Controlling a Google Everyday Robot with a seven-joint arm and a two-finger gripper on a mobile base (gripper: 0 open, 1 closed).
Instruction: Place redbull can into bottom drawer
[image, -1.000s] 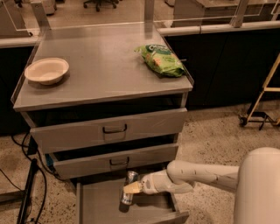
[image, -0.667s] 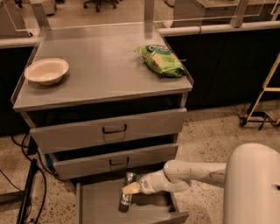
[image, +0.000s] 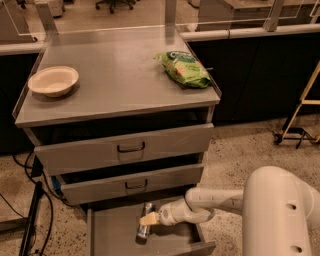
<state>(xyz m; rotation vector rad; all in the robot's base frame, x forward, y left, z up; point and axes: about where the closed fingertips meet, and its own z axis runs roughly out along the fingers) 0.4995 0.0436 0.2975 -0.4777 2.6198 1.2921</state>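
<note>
The redbull can (image: 144, 225), slim and silver-blue, is inside the open bottom drawer (image: 112, 235), near the drawer's middle, its top end pointing toward the cabinet. My gripper (image: 150, 219) is at the can's right side, about halfway along it, and reaches in from the right on the white arm (image: 210, 202). Whether the can rests on the drawer floor or hangs just above it cannot be seen.
The two upper drawers (image: 127, 150) with dark handles stand slightly open above the bottom one. On the cabinet top are a cream bowl (image: 53, 81) at left and a green snack bag (image: 184, 69) at right. A wooden stand (image: 300, 120) is at far right, and cables (image: 30, 215) lie at left.
My gripper has shifted lower together with the can. The can is now lower in the drawer. More of the white arm shows at the lower right.
</note>
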